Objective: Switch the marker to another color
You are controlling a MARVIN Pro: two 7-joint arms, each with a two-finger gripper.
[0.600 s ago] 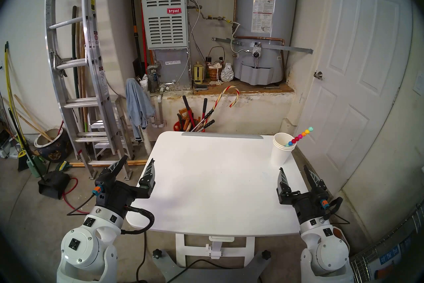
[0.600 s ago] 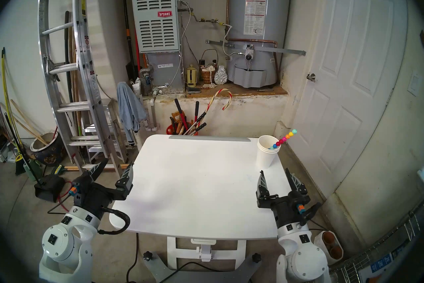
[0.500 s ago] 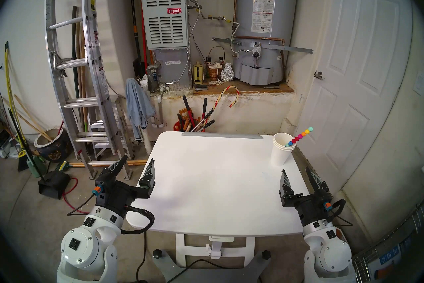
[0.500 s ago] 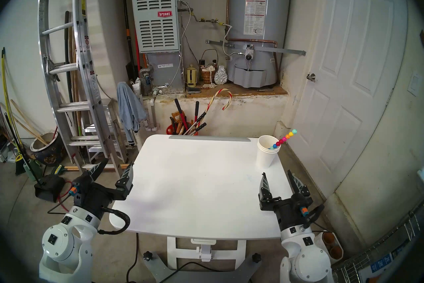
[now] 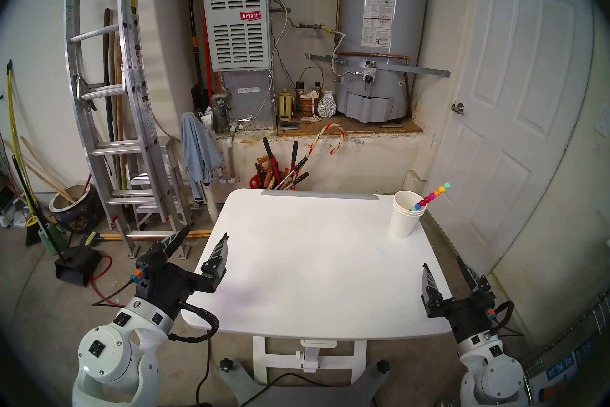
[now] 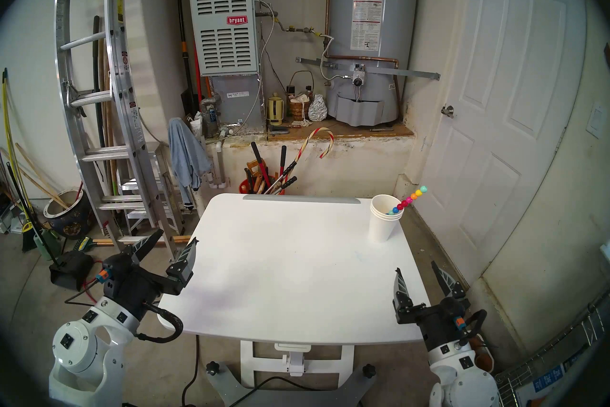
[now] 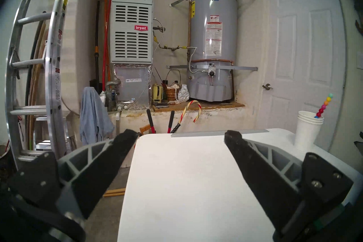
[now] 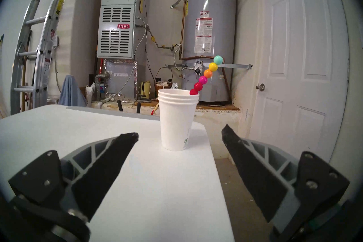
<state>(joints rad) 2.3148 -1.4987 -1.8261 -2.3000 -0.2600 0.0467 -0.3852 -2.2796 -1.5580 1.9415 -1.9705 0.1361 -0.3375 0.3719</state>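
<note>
The marker (image 5: pixel 432 196) (image 6: pixel 409 199) (image 7: pixel 324 106) (image 8: pixel 206 75), a thin stick of coloured beads with a teal top, leans rightward out of a stack of white paper cups (image 5: pixel 404 214) (image 6: pixel 383 219) (image 7: pixel 307 133) (image 8: pixel 176 119) at the table's far right corner. My right gripper (image 5: pixel 442 259) (image 6: pixel 416 266) (image 8: pixel 179 133) stands open and empty at the table's right edge, well short of the cups. My left gripper (image 5: pixel 208 229) (image 6: pixel 180 234) (image 7: pixel 180 133) stands open and empty at the table's left edge.
The white table (image 5: pixel 313 264) (image 6: pixel 280 271) carries only the cups. Behind it stands a red bucket of tools with a striped candy cane (image 5: pixel 325 138). A ladder (image 5: pixel 109 99) leans at the left and a white door (image 5: pixel 515 99) is close on the right.
My right gripper has drawn back toward me and to the right, away from the cups. My left gripper has tilted slightly and shifted a little. The marker and cups have not moved.
</note>
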